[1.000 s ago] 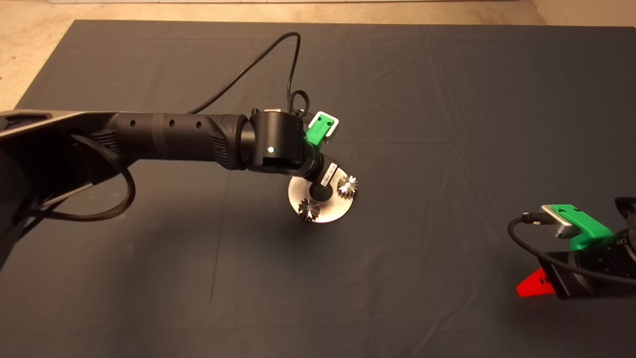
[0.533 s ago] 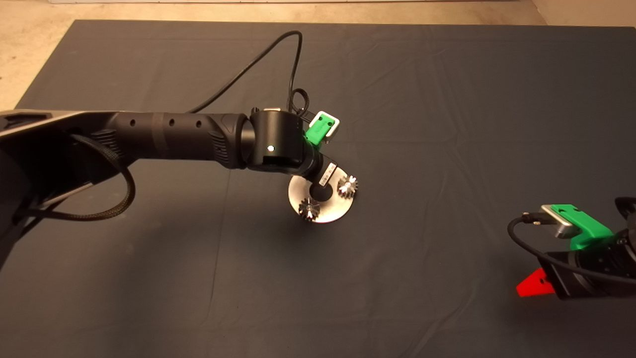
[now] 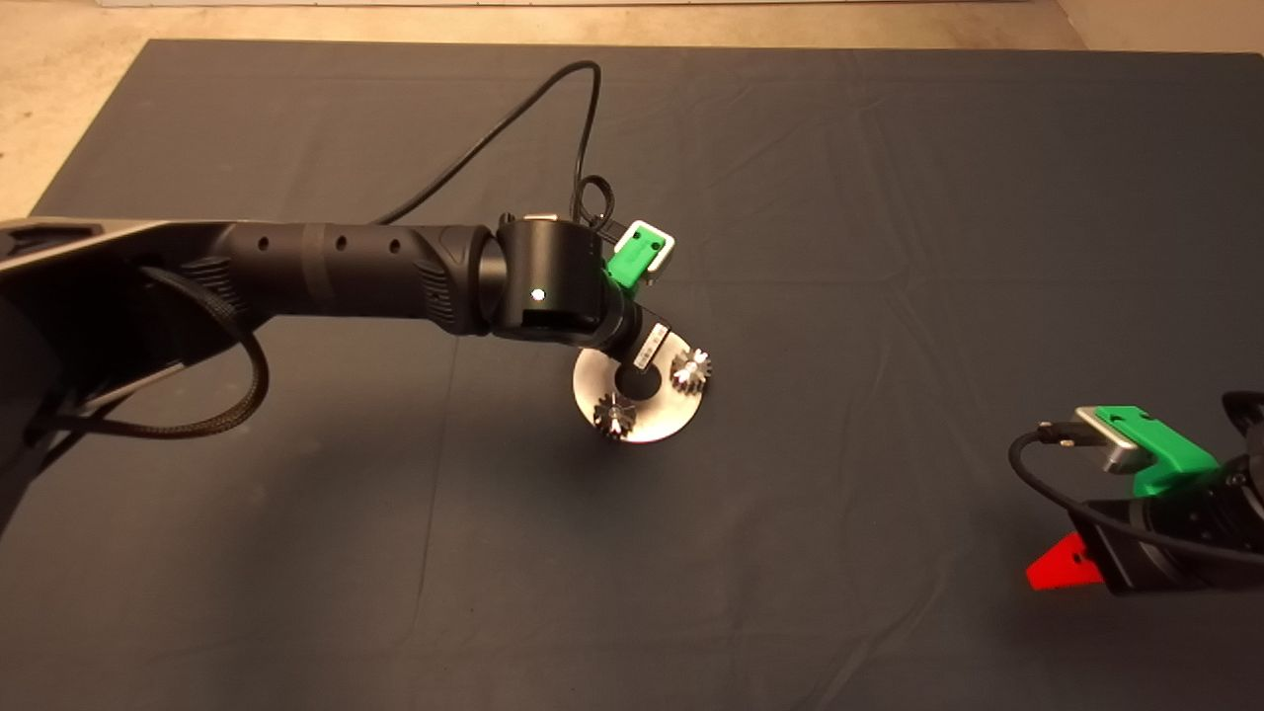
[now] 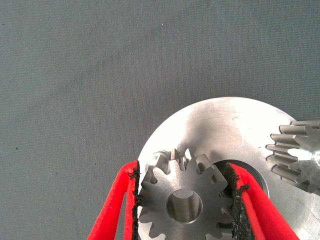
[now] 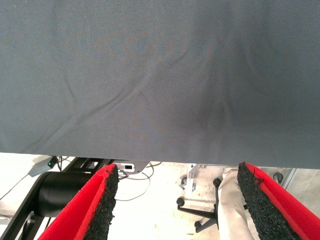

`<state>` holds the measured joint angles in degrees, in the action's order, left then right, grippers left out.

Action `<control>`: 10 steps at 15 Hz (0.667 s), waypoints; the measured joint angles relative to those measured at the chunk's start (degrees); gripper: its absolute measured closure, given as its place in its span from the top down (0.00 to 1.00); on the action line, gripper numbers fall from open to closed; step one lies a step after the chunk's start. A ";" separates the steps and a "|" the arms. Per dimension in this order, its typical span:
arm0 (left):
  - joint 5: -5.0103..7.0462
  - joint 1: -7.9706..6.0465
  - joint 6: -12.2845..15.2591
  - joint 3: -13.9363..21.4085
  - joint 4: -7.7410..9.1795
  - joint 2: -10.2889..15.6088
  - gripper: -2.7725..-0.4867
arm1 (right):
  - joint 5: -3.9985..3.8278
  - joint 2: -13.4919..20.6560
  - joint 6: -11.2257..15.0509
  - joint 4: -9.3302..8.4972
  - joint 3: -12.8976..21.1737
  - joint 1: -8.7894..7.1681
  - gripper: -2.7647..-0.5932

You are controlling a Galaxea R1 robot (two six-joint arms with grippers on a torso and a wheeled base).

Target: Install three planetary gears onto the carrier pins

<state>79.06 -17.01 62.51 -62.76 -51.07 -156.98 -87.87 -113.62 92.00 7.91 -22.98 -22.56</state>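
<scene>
The left gripper [image 4: 184, 200] hangs over the silver carrier disc [image 3: 652, 423] near the middle of the dark mat [image 3: 889, 247] on the tabletop, its jaws clenched on a planetary gear [image 4: 182, 202], with one black pad [image 4: 235, 200] pressed against the teeth on each side. In the left wrist view the held gear sits level over the disc's rim beside the large central hole [image 3: 637, 385]; part of a carrier pin [image 4: 159, 159] shows just past the gear's teeth. Whether the gear's bore is on a pin cannot be told.

Two more planetary gears already sit on the disc: one [image 3: 691, 370] on the side toward the right arm, and one [image 3: 613, 415] at the disc's near edge.

The right gripper [image 5: 177, 205] waits at the mat's lower right edge, its jaws released and empty. Its wrist view looks past the mat's edge to the floor, where a person's leg [image 5: 235, 210] in light trousers shows.
</scene>
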 joint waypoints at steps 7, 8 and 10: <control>0.00 -1.67 0.02 0.00 0.00 0.00 0.17 | 0.00 0.00 0.00 0.00 0.00 0.00 0.54; 0.02 -1.67 0.02 0.00 0.00 0.02 0.17 | 0.00 0.00 0.00 0.00 0.00 0.00 0.54; 0.02 -1.67 0.07 0.00 -0.01 0.00 0.17 | 0.00 -0.01 0.00 0.00 0.00 0.00 0.54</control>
<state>79.08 -18.68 62.59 -62.76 -51.08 -156.98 -87.87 -113.62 92.00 7.91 -22.98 -22.56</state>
